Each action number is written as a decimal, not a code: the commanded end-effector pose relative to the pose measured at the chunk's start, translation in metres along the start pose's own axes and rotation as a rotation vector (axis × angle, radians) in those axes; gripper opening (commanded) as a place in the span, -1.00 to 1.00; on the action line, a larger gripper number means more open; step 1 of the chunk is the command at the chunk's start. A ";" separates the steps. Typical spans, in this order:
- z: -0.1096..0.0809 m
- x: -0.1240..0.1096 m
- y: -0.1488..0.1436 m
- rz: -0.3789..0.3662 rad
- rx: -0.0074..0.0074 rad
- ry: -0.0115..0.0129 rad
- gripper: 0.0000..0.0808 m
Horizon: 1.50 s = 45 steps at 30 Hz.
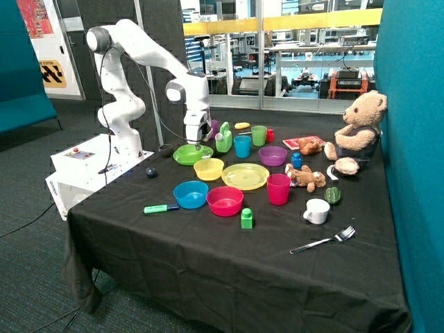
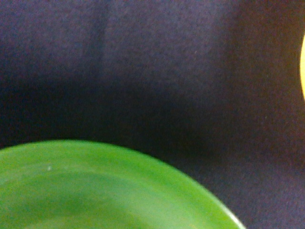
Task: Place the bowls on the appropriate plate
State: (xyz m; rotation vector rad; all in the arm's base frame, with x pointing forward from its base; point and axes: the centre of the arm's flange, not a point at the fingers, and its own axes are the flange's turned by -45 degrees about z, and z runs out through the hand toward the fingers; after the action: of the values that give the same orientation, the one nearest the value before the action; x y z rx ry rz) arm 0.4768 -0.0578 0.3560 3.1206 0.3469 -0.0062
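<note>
No legible text, brand or number on any item; only a yellow-and-black striped warning sign (image 1: 53, 73) on the background wall; its lettering unreadable.

The middle plate (image 1: 245, 176) lies at the heart of the worktop (image 1: 208, 270). A bowl (image 1: 209, 168) sits just beside its rim on the side toward the arm's base (image 1: 123, 142), and beyond that bowl lies a flat dish (image 1: 186, 156) with the pincer (image 1: 198, 145) hanging close over it. In front of the plate a second bowl (image 1: 191, 194) and a third bowl (image 1: 225, 201) sit side by side, with a block (image 1: 247, 219) nearer the front edge; a cup (image 1: 278, 189) stands just beside the plate on the teddy bear's (image 1: 357, 132) side, and a row of cups (image 1: 242, 146) stands behind it.
</note>
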 end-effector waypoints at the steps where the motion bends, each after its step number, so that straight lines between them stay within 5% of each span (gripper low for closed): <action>1: 0.007 0.018 0.011 0.018 0.0013 0.0041 0.43; 10: 0.009 0.044 0.026 0.041 0.0014 0.0041 0.41; 45: 0.055 0.054 0.034 0.094 0.0015 0.0041 0.34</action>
State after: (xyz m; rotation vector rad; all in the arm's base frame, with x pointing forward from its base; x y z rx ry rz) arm 0.5354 -0.0769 0.3116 3.1330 0.2256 -0.0019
